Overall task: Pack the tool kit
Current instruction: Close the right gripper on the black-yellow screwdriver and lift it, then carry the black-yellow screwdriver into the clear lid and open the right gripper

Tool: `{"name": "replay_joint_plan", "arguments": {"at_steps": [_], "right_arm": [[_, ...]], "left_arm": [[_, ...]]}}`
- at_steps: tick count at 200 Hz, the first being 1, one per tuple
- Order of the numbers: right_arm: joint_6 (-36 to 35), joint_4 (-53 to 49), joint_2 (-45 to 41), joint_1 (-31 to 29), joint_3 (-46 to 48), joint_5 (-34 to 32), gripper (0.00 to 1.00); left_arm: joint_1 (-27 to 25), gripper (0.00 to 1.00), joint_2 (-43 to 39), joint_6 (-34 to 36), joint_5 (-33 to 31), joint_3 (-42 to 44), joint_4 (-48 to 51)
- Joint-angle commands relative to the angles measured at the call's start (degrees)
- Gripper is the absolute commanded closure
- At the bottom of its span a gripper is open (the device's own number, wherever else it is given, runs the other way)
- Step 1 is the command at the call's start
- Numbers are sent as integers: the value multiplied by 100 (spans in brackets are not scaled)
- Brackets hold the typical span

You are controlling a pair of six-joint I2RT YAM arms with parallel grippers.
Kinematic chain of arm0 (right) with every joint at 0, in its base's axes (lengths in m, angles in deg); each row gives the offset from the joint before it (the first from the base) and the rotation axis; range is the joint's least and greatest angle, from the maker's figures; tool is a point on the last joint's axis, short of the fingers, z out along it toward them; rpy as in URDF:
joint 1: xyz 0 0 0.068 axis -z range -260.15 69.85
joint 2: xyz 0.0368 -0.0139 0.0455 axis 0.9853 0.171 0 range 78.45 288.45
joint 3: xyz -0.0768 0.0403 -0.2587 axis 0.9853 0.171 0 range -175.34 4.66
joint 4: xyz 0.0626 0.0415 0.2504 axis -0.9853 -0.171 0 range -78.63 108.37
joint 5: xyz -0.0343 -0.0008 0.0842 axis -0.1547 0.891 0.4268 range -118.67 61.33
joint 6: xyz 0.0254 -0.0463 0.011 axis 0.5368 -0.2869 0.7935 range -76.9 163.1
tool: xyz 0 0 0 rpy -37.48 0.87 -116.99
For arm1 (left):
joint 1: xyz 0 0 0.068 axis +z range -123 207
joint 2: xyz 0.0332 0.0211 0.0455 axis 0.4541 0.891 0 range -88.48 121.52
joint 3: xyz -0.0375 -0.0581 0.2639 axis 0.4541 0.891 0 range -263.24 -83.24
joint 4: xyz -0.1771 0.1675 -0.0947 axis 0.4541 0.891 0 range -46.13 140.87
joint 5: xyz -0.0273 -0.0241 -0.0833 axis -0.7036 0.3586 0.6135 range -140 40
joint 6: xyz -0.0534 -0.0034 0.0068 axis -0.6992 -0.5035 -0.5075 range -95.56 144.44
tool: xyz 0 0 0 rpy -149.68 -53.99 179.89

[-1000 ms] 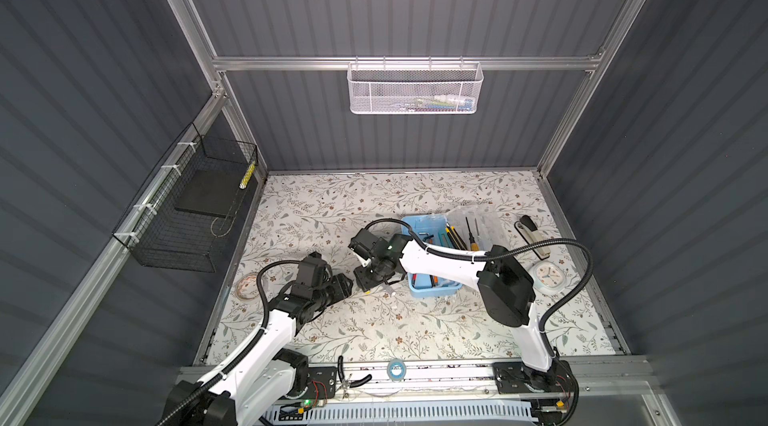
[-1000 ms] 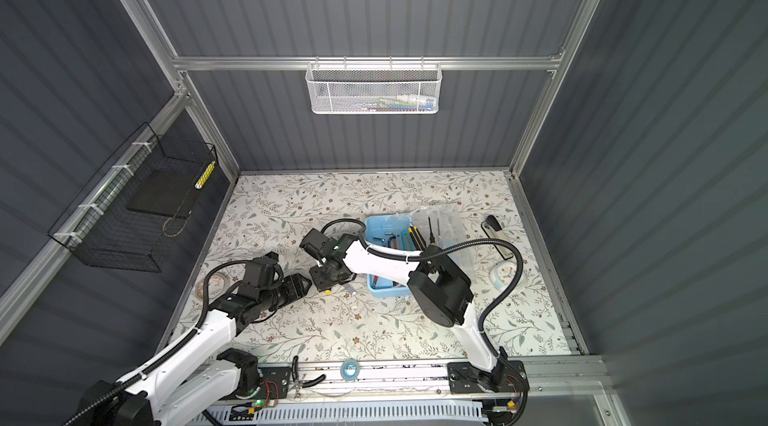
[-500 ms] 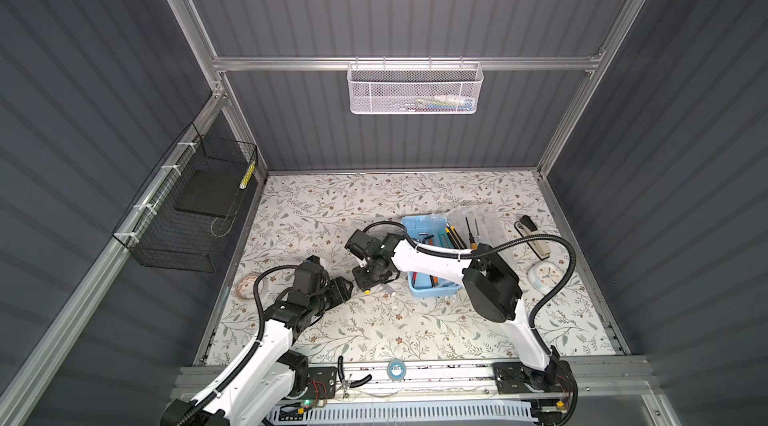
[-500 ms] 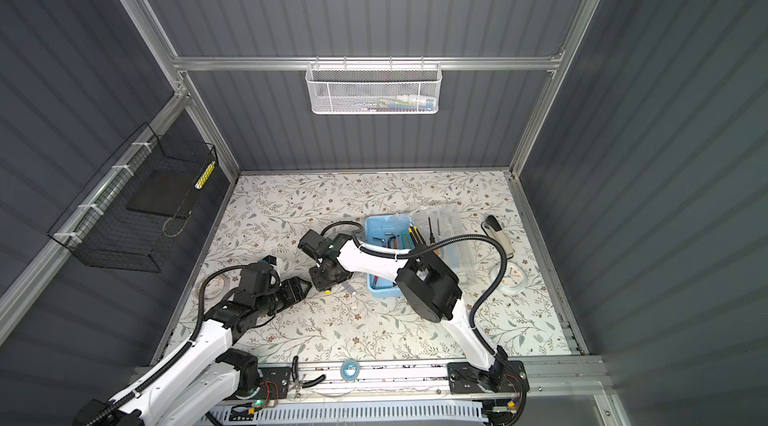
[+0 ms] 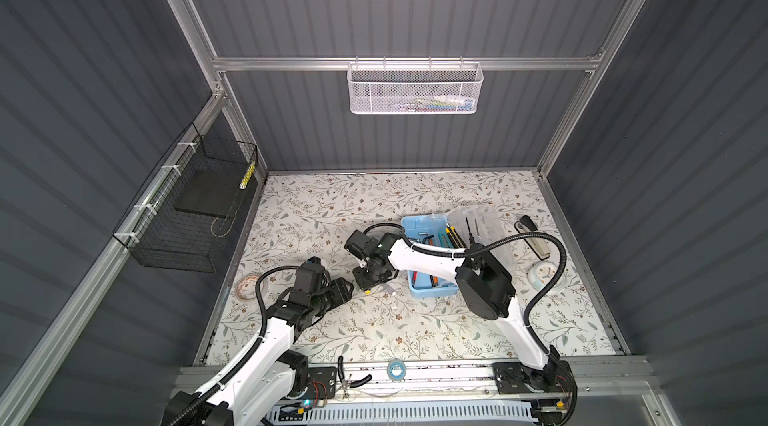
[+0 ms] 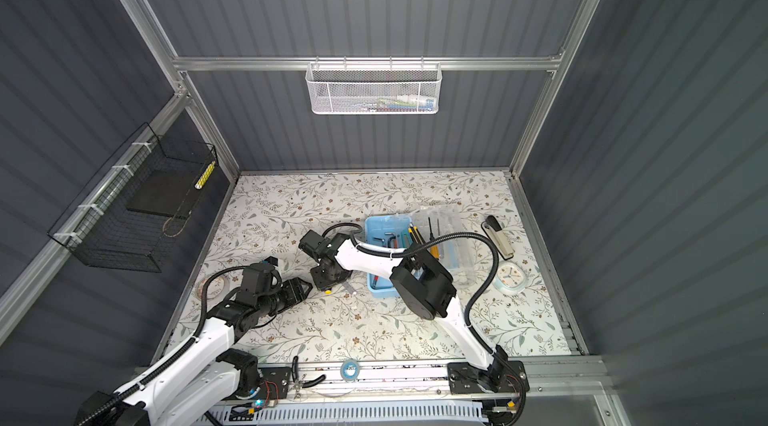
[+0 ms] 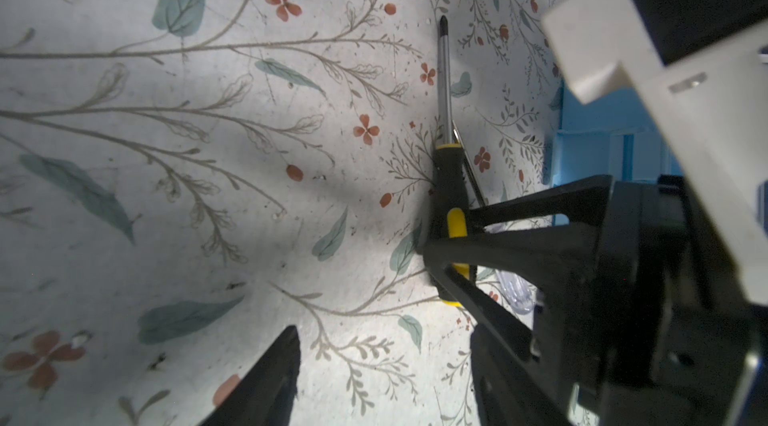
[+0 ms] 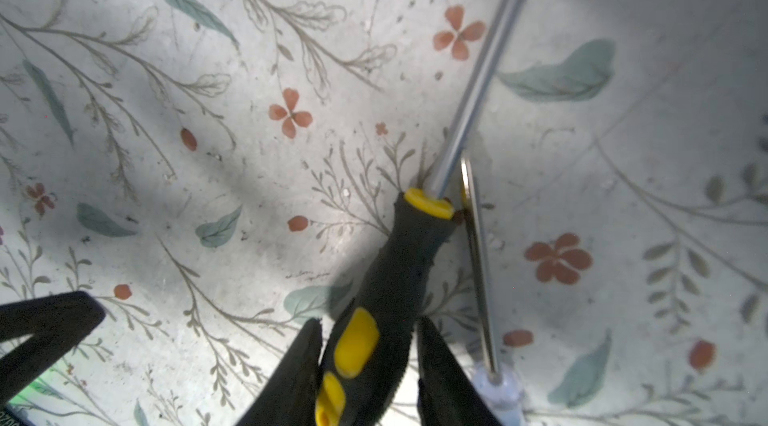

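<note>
The tool kit (image 5: 424, 224) (image 6: 384, 221) is a light-blue case lying open on the floral table, tools inside, its clear lid (image 5: 478, 214) folded back to the right. Left of it lies a black-and-yellow screwdriver (image 8: 399, 270) (image 7: 446, 179) (image 5: 367, 290). My right gripper (image 8: 369, 322) (image 5: 371, 278) (image 6: 328, 278) points down over it, fingers closing on both sides of its handle. A thin clear-handled screwdriver (image 8: 478, 258) lies right beside it. My left gripper (image 7: 384, 332) (image 5: 347, 285) (image 6: 305, 287) hovers open just left of the right one, holding nothing.
A white mesh basket (image 5: 413, 89) hangs on the back wall and a black wire basket (image 5: 187, 212) on the left wall. A tape roll (image 5: 248, 287) lies at the table's left edge. A stapler (image 5: 534, 237) and a white round item (image 5: 546, 274) lie right of the case.
The right gripper's fingers have narrowed around the screwdriver handle and the right arm's elbow has swung a little left. The left gripper has stayed open and nearly still.
</note>
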Motion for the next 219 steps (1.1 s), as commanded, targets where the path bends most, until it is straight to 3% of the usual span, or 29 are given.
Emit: {"name": "replay_joint_plan", "arguments": {"at_steps": [1,65,110,123,168,219], "right_arm": [[-48,-163,152,7,-93,61,64],[-39,-126,107,11,-48,114,75],[-91,-36,-331,7,81,116,100],[-114,-33,-541,8,145,83,100],[-260,-202,-1723,132,784,-339,100],[-556,-644,-3976,1164,2289,-1006,100]], "left_arm": [[53,34,79,57,48,-96,2],[53,35,370,363,-7,-461,164],[54,35,373,365,-105,-556,185],[53,35,347,364,-120,-611,240],[53,35,187,479,-237,-865,483],[53,35,566,730,-231,-1176,314]]}}
